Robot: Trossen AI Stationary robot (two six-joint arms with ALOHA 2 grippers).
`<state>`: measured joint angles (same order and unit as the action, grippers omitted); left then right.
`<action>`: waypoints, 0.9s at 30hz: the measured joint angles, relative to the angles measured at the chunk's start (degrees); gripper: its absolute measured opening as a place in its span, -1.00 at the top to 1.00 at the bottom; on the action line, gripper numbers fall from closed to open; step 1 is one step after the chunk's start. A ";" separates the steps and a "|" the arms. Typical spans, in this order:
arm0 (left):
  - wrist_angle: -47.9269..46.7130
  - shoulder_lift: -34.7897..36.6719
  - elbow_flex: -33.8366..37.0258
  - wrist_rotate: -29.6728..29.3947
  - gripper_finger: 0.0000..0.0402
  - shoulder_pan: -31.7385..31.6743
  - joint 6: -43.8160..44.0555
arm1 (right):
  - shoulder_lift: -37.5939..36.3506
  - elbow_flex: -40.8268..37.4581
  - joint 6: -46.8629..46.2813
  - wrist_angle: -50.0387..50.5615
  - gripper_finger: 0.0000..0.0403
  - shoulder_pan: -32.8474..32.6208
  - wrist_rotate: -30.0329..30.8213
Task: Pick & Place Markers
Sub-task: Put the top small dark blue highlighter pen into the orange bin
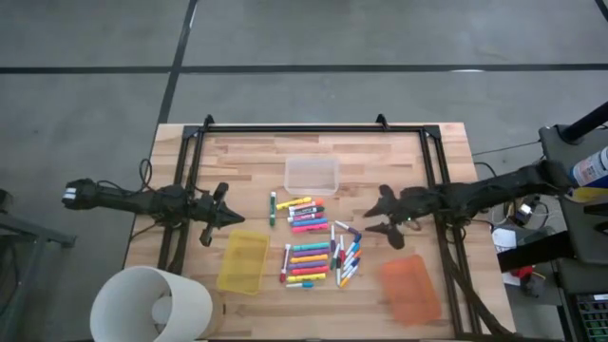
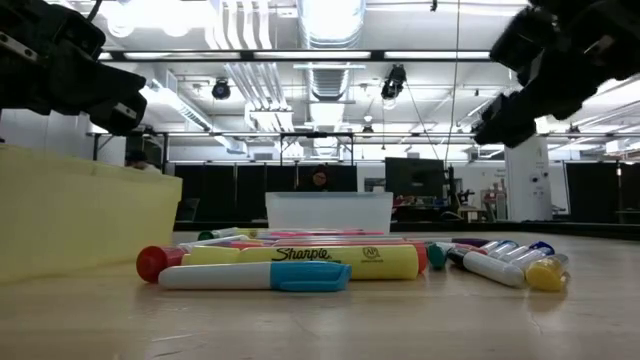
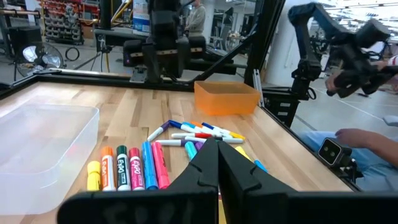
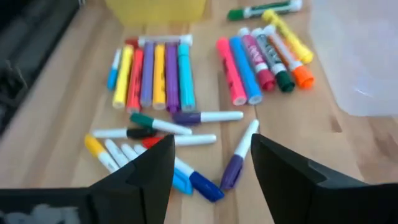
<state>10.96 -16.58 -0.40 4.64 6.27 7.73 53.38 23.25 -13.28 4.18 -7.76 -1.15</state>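
Markers (image 1: 313, 242): glossy plastic sticks at centre of the pale wood-plank surface (image 1: 247, 152). Right claw (image 1: 372, 220) at 3 o'clock, half open, empty. Left claw (image 1: 239, 218) at 9 o'clock, closed, empty.

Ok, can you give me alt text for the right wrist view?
The right gripper hangs with its fingers open above loose markers lying on the wooden table, holding nothing. A yellow bin and a clear bin sit at the edges.
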 joint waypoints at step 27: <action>-0.76 -0.07 0.00 0.01 1.00 0.00 0.00 | 41.58 28.73 23.99 28.50 0.22 -5.46 -0.19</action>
<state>10.20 -16.64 -0.40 4.65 6.28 7.73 94.96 51.98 10.71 32.68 -13.22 -1.34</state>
